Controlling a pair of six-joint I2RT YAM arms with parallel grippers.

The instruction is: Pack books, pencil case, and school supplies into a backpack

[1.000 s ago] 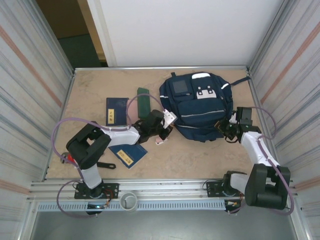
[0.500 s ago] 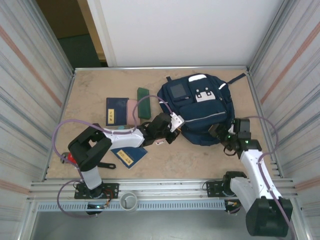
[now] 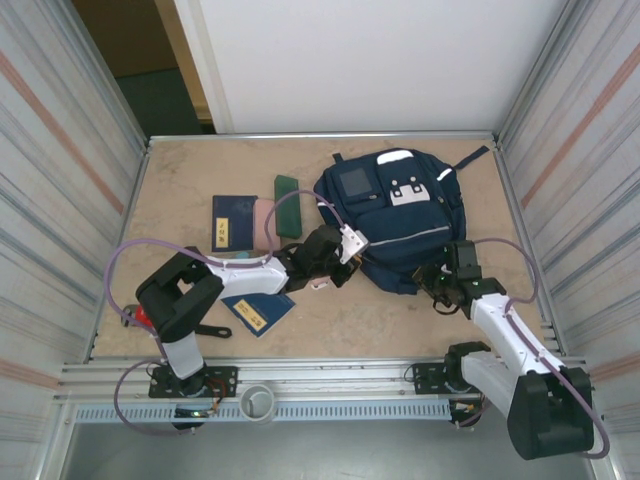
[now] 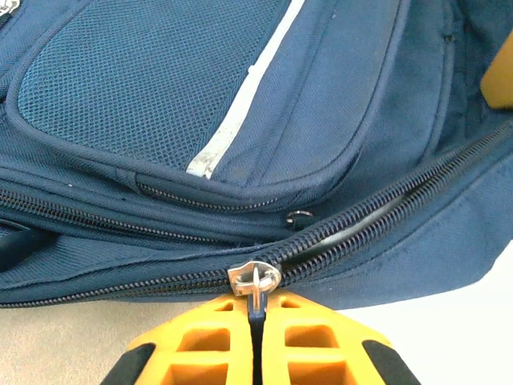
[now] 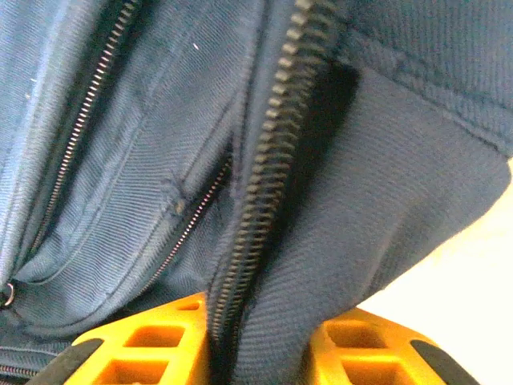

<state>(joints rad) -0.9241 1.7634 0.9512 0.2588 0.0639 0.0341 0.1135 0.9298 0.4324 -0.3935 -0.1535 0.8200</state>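
Observation:
The navy backpack (image 3: 395, 205) lies flat at the back right of the table. My left gripper (image 3: 358, 260) (image 4: 256, 333) is at its lower left edge, shut on the pull tab of the silver zip slider (image 4: 255, 278); the zip (image 4: 385, 212) gapes open to the right of the slider. My right gripper (image 3: 437, 277) (image 5: 260, 345) is at the bag's lower right edge, shut on a fold of backpack fabric beside the zip teeth (image 5: 264, 168). Two navy books (image 3: 234, 220) (image 3: 257, 310), a green book (image 3: 287, 192) and the pink pencil case (image 3: 264, 222) lie to the left. A tiny pink eraser (image 3: 318, 286) sits under my left wrist.
A red tool (image 3: 140, 318) and a black spanner (image 3: 215, 330) lie by the left arm's elbow at the near left. Metal walls close in the table on both sides. Bare tabletop (image 3: 380, 325) stretches between the arms at the front.
My left gripper pulled the zip tab to the right and the backpack shifted slightly down and left. My right gripper let go, moved a little left and closed on the bag's edge.

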